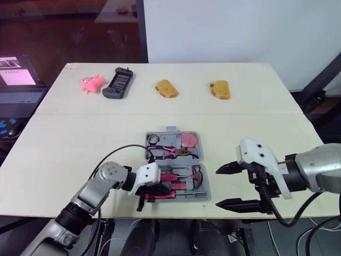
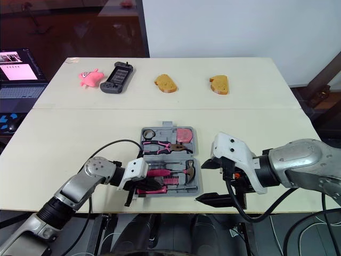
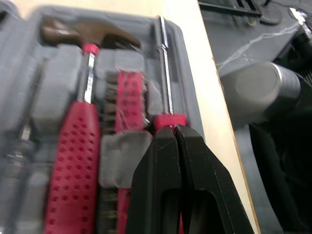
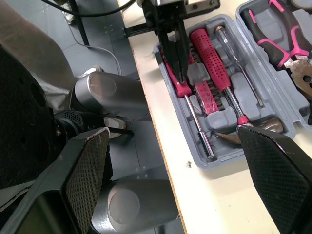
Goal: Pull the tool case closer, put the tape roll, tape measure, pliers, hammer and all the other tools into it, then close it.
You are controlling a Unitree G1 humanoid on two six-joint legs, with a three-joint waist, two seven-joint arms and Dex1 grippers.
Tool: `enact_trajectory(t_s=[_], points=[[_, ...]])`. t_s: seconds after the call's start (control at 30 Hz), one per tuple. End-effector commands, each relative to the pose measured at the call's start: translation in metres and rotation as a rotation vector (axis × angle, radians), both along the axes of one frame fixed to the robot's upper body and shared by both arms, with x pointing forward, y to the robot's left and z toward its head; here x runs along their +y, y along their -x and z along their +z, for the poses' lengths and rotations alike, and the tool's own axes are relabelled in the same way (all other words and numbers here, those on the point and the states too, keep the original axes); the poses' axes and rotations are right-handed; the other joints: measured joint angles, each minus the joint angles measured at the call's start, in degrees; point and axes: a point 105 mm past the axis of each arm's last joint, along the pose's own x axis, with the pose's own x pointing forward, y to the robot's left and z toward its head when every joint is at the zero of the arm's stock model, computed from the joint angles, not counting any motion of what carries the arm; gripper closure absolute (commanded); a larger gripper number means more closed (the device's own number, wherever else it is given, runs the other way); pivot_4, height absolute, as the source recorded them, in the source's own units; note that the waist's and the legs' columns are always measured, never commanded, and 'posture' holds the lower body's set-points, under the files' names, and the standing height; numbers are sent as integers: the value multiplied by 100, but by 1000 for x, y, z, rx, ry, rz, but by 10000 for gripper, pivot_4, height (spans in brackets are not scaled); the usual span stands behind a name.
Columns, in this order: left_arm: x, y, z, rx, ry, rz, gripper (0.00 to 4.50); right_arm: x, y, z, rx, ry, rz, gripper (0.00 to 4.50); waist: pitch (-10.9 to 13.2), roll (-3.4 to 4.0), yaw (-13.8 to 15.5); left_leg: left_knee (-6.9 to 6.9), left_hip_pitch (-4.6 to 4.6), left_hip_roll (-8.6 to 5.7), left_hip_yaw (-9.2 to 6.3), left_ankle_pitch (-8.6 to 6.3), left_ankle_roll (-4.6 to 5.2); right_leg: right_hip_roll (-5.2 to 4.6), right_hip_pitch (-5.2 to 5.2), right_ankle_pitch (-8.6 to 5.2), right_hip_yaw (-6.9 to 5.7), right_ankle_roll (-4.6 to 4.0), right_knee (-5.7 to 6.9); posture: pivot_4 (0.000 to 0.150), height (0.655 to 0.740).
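We're deep into the packing step: the tool case (image 1: 200,149) lies open and flat on the table (image 1: 80,138), close to the near edge, and most of its moulded slots look filled. The pliers (image 1: 168,152) and a pink block I take for the tape measure (image 1: 188,140) sit in the far half, and the hammer (image 3: 78,146) is bedded in the near half. The left tool (image 3: 174,130) is down inside that near half, fingers shut together on top of the pink handle of the screwdriver (image 3: 165,73). The screwdriver's steel shaft lies along the outermost slot, beside the case wall, with the hammer running parallel two slots over. By my read it is being seated, and it looks about home. The right tool (image 1: 218,187) hovers just off the case's right side near the table edge, spread wide and holding nothing. The next move, I'd judge, is for the left tool to lift straight up so the handle isn't dragged out of its groove. Then one half has to be folded over the other, and the right tool is well placed for that. Across the table, well apart, sit a pink toy (image 1: 91,83), a dark handset (image 1: 118,83) and two bread pieces (image 1: 166,88); none looks like a tool to pack.
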Motion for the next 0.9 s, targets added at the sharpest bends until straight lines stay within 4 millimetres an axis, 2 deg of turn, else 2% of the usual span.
enact_trajectory(t_s=[0.03, 0.33, 0.5, 0.63, 0.7, 0.8, 0.9], points=[[-2, 3, -8, -9, -26, -33, 44215, 0, -1, 8, -39, 1, 5, 0, 0, 0, 0, 0, 0, 0, 0, 0, 0, 0, 0, 0, 0, 0, 0, 1500, 7400], [6, 5, -29, 33, -116, -3, 44215, -1, -1, 9, -38, 6, 0, 0, -15, 24, 1, 0, 4, 0, -1, 0, 0, 0, 6, -1, 0, -1, -2, 1500, 7400], [10, 8, -29, 52, -124, 5, 44215, -1, -2, 9, -38, 5, 1, 0, -21, 35, -4, -5, 23, 0, -1, -1, 1, 0, 23, -5, -1, -6, -4, 1500, 7400], [8, -5, -3, 60, -23, 79, 44215, -1, -3, 10, -42, -2, 7, 0, -22, 36, -5, -7, 32, 1, -2, -1, 1, 0, 32, -6, -2, -6, -6, 1500, 7400], [12, -12, 24, 41, 32, 105, 44215, -1, -4, 11, -47, -9, 8, 0, -20, 34, -15, -8, 31, 1, -3, -1, 1, 0, 31, -6, -3, -5, -6, 1500, 7400], [25, -16, 61, 18, 74, 145, 44215, -4, -6, 12, -58, -21, 7, 0, -18, 36, -17, -8, 23, 3, -4, -1, 1, 3, 20, -6, -4, -4, -3, 1500, 7400], [41, -12, 74, 32, 74, 183, 44215, -7, -5, 11, -52, -27, 16, 0, -19, 39, -12, -8, 21, 2, -3, -1, 1, 2, 19, -5, -4, -2, -4, 1500, 7400]])
